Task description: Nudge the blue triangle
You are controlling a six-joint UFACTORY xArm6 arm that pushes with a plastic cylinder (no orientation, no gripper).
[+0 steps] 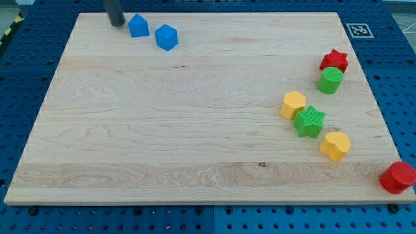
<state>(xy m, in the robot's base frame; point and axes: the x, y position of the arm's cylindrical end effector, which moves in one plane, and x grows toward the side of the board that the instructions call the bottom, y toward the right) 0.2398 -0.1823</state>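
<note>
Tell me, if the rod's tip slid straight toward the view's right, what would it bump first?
Most likely the blue triangle. My tip sits just to its left, almost touching. The blue cube lies farther right and slightly lower.

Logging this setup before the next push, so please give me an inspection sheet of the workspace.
Surface: wooden board on blue pegboard.
Job's things: blue triangle near the view's top left, beside blue cube.
Clutter: red star, green cylinder, yellow hexagon, green star, yellow heart, red cylinder over the board's edge.
End effector: my tip just left of the triangle.
Cables: nothing seen.
Surroundings: marker tag.
</note>
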